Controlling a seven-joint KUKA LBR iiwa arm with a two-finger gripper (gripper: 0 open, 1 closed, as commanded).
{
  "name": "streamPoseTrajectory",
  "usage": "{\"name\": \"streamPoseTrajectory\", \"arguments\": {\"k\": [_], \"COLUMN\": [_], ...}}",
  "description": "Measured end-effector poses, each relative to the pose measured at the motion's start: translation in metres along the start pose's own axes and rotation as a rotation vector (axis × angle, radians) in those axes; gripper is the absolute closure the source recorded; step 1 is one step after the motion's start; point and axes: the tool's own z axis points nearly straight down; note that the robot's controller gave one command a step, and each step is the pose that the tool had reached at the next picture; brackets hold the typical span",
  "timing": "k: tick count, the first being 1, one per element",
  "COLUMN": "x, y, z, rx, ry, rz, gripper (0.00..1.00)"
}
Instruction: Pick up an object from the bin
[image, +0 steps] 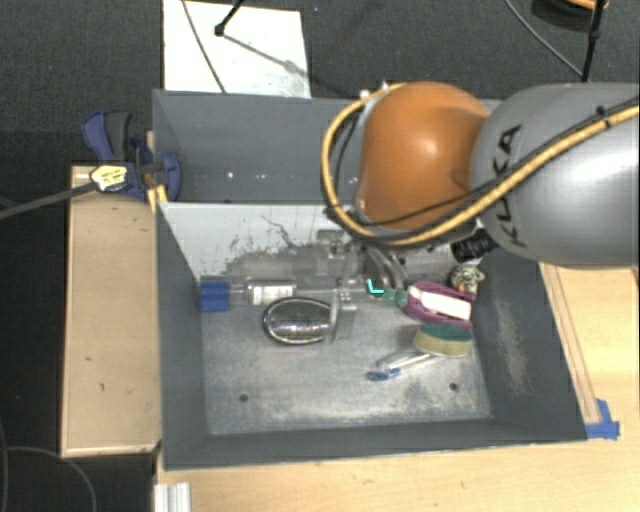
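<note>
Near the middle of the bin (300, 400), the claw (345, 300) hangs low under the arm's orange cover (420, 150). I cannot tell whether it is spread or pressed together. A shiny metal oval (297, 322) lies just beside it at 8 o'clock, seemingly touching. A clear tube (262, 293) with a blue cap lies at 9 o'clock, just behind the oval. For a good grab, I judge the claw should centre across the oval's narrow width and stay clear of the tube. A pink and white thing (440, 300) and a green pad (445, 342) with a clear, blue-tipped handle lie apart at 3 to 4 o'clock.
</note>
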Motion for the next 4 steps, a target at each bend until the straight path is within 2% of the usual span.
{"name": "streamPoseTrajectory", "arguments": {"k": [1, 2, 3, 4], "x": [-0.024, -0.027, -0.018, 0.006], "y": [0.009, 0.010, -0.008, -0.001], "z": [0.143, 0.136, 0.074, 0.010], "rx": [-0.001, -0.003, 0.001, 0.000], "ry": [-0.003, -0.009, -0.012, -0.013], "rz": [0.045, 0.050, -0.266, -0.261], "gripper": [0.00, 1.00, 1.00, 1.00]}}
